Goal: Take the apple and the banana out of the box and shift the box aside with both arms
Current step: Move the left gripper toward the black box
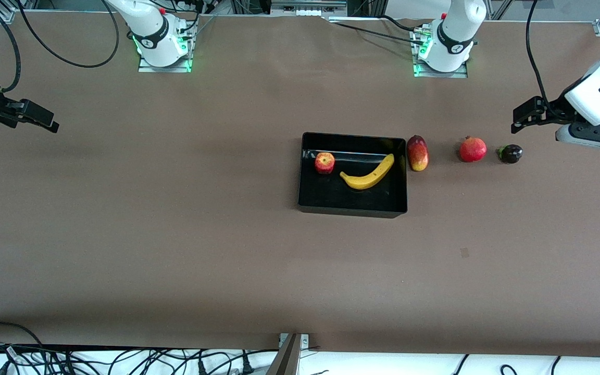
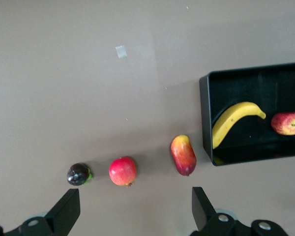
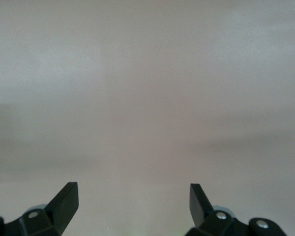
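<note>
Black box (image 1: 352, 205) sits mid-table, nearest the front camera; inside, banana (image 1: 368, 173) and apple (image 1: 324, 162) lie apart, neither yet lifted. Mango (image 1: 417, 152) just beside its wall blocks that side. My left gripper (image 1: 525, 115) hangs over the table's left-arm end, right gripper (image 1: 39, 120) over the right-arm end; both spread wide, holding nothing.

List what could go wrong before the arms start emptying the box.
1. The mango lies right beside the box; sliding the box toward the left arm's end could shove it.
2. The apple is round and may roll away once set down.
3. Left gripper and right gripper, both open, could collide over the box.
</note>
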Controlling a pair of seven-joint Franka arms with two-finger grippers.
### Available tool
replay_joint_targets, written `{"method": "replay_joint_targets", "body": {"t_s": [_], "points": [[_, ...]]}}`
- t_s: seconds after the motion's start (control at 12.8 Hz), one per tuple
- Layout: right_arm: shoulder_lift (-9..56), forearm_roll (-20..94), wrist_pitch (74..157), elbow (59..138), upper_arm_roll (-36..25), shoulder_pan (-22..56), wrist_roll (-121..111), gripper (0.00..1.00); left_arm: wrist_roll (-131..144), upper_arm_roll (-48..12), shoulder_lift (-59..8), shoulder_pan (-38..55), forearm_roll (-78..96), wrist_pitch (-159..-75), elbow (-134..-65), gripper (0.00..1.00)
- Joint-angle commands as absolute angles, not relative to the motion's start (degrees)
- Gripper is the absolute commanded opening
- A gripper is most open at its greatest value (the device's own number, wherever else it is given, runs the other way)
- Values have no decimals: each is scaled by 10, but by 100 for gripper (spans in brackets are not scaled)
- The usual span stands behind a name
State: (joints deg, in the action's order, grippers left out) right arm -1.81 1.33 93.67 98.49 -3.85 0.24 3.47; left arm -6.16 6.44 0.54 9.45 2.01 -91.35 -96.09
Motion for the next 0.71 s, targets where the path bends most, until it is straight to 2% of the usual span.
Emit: {"method": "replay_joint_targets", "body": {"t_s": [0.0, 0.16, 0.39, 0.63], "points": [[-15, 11, 927, 976, -40, 4, 40, 100, -73, 42, -27, 104, 15, -875, -934, 100], [-15, 11, 927, 976, -40, 4, 39, 100, -63, -11, -59, 103, 11, -875, -935, 100], [-15, 11, 927, 976, -40, 4, 39, 100, 1, -39, -101, 124, 32, -897, -938, 100], [-15, 11, 927, 976, -40, 4, 39, 100, 46, -45, -134, 163, 67, -962, -961, 100]]}}
